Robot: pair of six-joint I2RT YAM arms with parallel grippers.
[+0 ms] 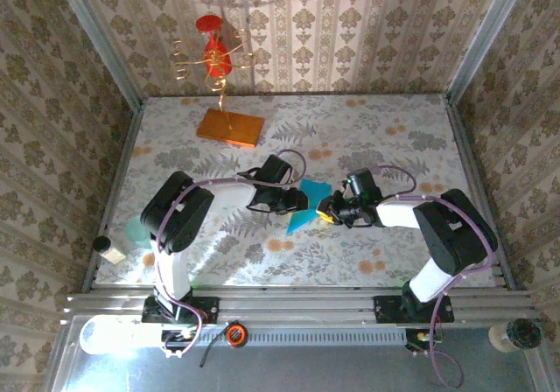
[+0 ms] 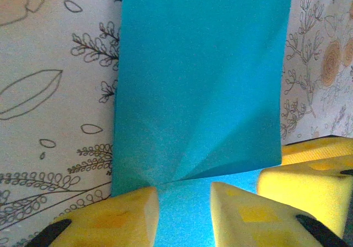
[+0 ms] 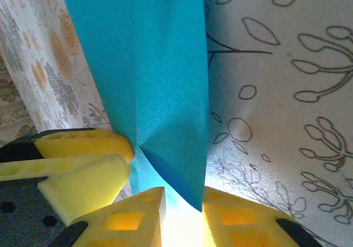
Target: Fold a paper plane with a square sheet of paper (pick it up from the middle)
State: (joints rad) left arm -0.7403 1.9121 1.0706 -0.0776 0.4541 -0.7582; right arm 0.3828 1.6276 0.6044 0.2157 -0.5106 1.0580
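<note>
Patterned tablecloth (image 1: 367,138) mid-field: blue paper (image 1: 308,204) lies between both arms, long axis slanting away, left gripper (image 2: 185,216) and right gripper (image 3: 182,216) each part open at its near edge.

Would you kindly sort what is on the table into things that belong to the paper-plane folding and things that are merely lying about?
Belongs to the job:
- cyan-blue paper, partly folded, lying between both grippers
- left gripper, part open over the paper
- right gripper, part open at the paper

Just lying about:
- orange slab
- red and gold wire ornament standing on it
- small object at the table's left edge
</note>
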